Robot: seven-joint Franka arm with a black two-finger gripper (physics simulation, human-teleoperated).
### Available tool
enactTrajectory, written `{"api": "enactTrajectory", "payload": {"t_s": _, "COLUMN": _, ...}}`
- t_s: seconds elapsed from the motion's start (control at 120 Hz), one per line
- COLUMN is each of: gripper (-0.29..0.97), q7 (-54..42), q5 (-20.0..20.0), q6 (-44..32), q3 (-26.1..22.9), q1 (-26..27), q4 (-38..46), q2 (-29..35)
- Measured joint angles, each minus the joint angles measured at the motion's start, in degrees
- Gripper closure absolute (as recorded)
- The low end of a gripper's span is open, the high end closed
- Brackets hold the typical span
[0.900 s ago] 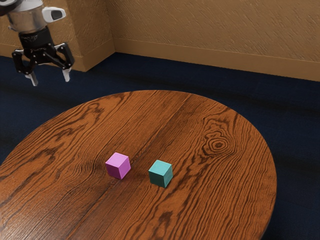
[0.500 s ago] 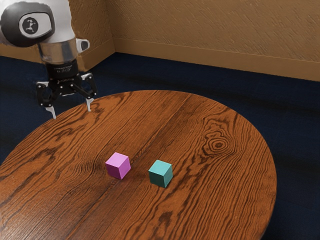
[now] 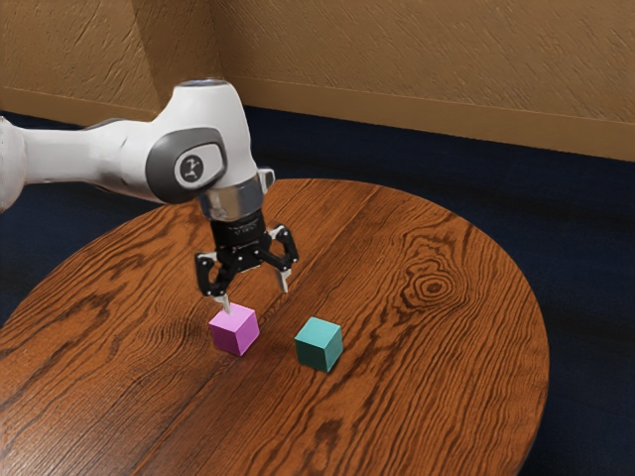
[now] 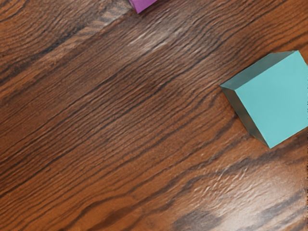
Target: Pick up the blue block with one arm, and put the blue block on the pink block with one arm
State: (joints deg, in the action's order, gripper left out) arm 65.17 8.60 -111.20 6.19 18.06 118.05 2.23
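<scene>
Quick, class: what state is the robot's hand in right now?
The hand: open, holding nothing; the blue block sits on the table.

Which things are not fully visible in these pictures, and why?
Pink block, wrist view: mostly cut off by the picture's edge.
Blue block, wrist view: one side cut off by the edge.
Table, exterior view: near rim cut off by the lower edge.

In my wrist view, the frame edge crops the pink block [image 4: 143,4] to a sliver; the exterior view cuts the surface [image 3: 446,397] at 6 o'clock.
</scene>
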Motion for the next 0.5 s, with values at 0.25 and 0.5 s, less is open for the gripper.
{"api": "enactTrajectory", "payload": {"t_s": 0.25, "gripper": 0.00, "q7": -3.9, "q5": 1.4, "q6": -4.0, "q3": -3.1, "q1": -2.3, "q4": -0.1, "q2": -4.3}}
{"api": "enactTrajectory", "payload": {"t_s": 0.5, "gripper": 0.00, "q7": -22.6, "q5": -3.7, "q6": -7.9, "q3": -3.7, "q1": -0.2, "q4": -0.7, "q2": -9.2}}
